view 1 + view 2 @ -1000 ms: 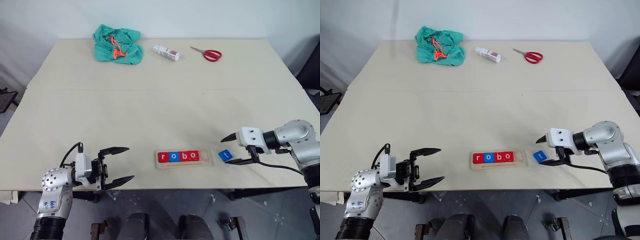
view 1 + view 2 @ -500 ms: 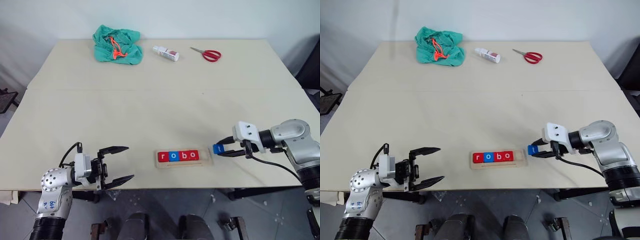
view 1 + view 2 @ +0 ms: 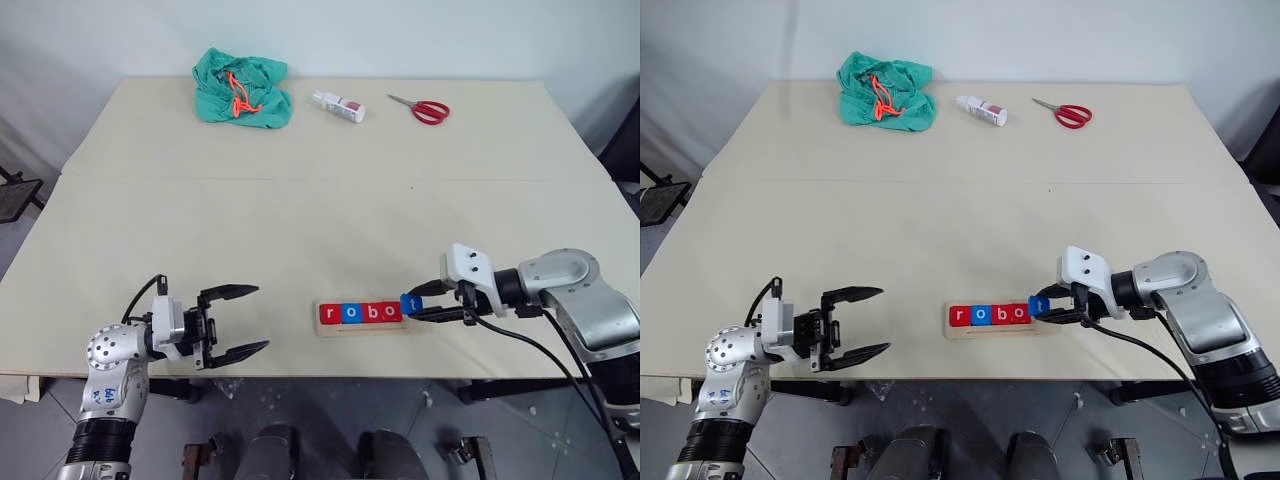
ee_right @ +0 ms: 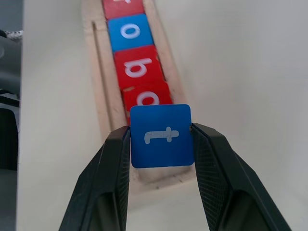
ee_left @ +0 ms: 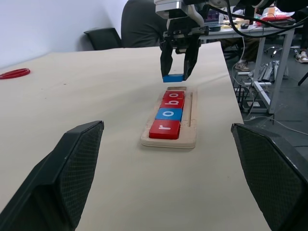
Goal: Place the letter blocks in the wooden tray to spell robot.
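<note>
The wooden tray (image 3: 365, 329) lies near the table's front edge. Four letter blocks sit in it in a row: red r (image 3: 329, 314), blue o (image 3: 349, 313), red b (image 3: 370, 312), red o (image 3: 390, 311). My right gripper (image 3: 413, 304) is shut on the blue t block (image 4: 161, 135), which hangs tilted just above the tray's right end, partly over the last red o (image 4: 144, 98). My left gripper (image 3: 246, 320) stands open with nothing in it, off to the tray's left, pointing at it.
At the table's far side lie a green cloth (image 3: 240, 88), a small white bottle (image 3: 338, 105) and red-handled scissors (image 3: 421, 108). The table's front edge runs just below the tray. A seam (image 3: 300, 180) crosses the tabletop.
My right gripper closed on the blue t block, lifted it off the table and carried it left to the tray's right end. The left gripper has stayed put.
</note>
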`<move>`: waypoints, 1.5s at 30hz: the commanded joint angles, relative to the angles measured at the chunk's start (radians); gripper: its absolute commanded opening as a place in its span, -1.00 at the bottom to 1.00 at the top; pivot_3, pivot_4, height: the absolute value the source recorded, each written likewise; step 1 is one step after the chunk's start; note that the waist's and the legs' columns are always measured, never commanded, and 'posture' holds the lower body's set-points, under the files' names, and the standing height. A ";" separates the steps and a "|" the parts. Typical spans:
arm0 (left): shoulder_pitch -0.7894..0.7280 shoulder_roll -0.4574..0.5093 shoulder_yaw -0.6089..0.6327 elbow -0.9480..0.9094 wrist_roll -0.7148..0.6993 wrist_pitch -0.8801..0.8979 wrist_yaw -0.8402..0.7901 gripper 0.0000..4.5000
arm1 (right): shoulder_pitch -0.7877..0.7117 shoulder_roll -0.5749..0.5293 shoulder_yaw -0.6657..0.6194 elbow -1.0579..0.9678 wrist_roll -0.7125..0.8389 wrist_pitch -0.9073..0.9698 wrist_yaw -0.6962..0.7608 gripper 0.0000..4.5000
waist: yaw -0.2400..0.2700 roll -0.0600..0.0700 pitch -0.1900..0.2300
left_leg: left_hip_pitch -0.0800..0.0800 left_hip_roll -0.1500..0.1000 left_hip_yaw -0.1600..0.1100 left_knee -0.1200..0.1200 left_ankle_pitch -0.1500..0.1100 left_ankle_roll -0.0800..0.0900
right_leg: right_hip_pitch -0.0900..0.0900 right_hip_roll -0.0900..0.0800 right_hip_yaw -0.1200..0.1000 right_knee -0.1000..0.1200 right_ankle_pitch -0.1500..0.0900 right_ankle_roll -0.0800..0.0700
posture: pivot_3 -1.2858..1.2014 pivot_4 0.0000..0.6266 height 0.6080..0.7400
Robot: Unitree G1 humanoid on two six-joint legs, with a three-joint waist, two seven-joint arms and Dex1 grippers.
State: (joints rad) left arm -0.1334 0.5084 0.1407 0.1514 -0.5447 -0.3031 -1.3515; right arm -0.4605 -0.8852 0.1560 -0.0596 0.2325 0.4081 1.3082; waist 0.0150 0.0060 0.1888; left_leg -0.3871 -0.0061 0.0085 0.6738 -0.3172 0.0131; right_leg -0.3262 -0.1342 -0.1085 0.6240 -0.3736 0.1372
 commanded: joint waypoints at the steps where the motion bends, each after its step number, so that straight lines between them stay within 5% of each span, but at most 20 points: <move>1: 0.014 0.004 0.010 -0.027 -0.005 -0.008 0.005 1.00 | -0.019 0.001 0.007 0.014 -0.009 -0.031 0.011 -0.35 | 0.000 0.000 0.000 | 0.000 0.000 0.000 0.000 0.000 0.000 | 0.000 0.000 0.000 0.000 0.000 0.000 | 0.03 -0.52 1.00; 5: 0.024 0.004 0.010 -0.041 -0.005 -0.006 0.016 1.00 | -0.020 0.002 0.019 0.027 -0.014 -0.047 0.026 -0.35 | -0.001 0.000 0.000 | 0.000 0.000 0.000 0.000 0.000 0.000 | 0.000 0.000 0.000 0.000 0.000 0.000 | 0.03 -0.52 1.00; 6: 0.025 0.004 0.010 -0.044 -0.005 -0.005 0.019 1.00 | -0.021 0.005 0.020 0.029 -0.012 -0.047 0.028 -0.03 | -0.001 0.000 0.000 | 0.000 0.000 0.000 0.000 0.000 0.000 | 0.000 0.000 0.000 0.000 0.000 0.000 | 0.03 -0.52 1.00; 13: 0.032 0.004 0.007 -0.060 -0.004 -0.001 0.036 1.00 | -0.017 0.011 0.006 0.021 0.000 -0.051 0.026 0.96 | 0.001 0.000 0.000 | 0.000 0.000 0.000 0.000 0.000 0.000 | 0.000 0.000 0.000 0.000 0.000 0.000 | 0.03 -0.52 1.00; 18: 0.032 0.002 0.004 -0.060 -0.003 -0.003 0.042 1.00 | 0.009 -0.016 -0.056 -0.014 0.027 0.009 -0.014 0.99 | 0.004 0.000 0.000 | 0.000 0.000 0.000 0.000 0.000 0.000 | 0.000 0.000 0.000 0.000 0.000 0.000 | 0.03 -0.52 1.00; 22: 0.030 -0.002 -0.001 -0.055 -0.001 -0.006 0.042 1.00 | 0.046 -0.040 -0.098 -0.063 0.055 0.085 -0.035 0.60 | 0.008 0.000 0.000 | 0.000 0.000 0.000 0.000 0.000 0.000 | 0.000 0.000 0.000 -0.001 0.000 0.000 | 0.03 -0.52 1.00; 32: 0.008 -0.013 -0.010 -0.025 0.002 -0.015 0.027 1.00 | 0.090 -0.016 -0.118 -0.174 0.100 0.200 -0.128 -0.99 | 0.008 0.000 0.000 | 0.000 0.000 0.000 -0.001 0.000 0.000 | 0.000 0.000 0.000 -0.001 0.000 0.000 | 0.03 -0.52 1.00; 45: 0.021 -0.013 -0.003 -0.031 0.004 -0.019 0.022 1.00 | 0.136 -0.005 -0.063 -0.181 0.088 0.184 -0.152 -0.99 | 0.008 0.000 0.000 | 0.000 0.000 0.000 -0.002 0.000 0.000 | 0.000 0.000 0.000 -0.002 0.000 0.000 | 0.03 -0.52 1.00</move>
State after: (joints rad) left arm -0.1210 0.4915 0.1339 0.1342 -0.5419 -0.3061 -1.3253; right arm -0.3255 -0.8940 0.0880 -0.2307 0.3191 0.6089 1.1550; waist 0.0227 0.0060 0.1888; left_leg -0.3871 -0.0060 0.0087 0.6721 -0.3172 0.0132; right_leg -0.3260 -0.1340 -0.1085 0.6221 -0.3736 0.1373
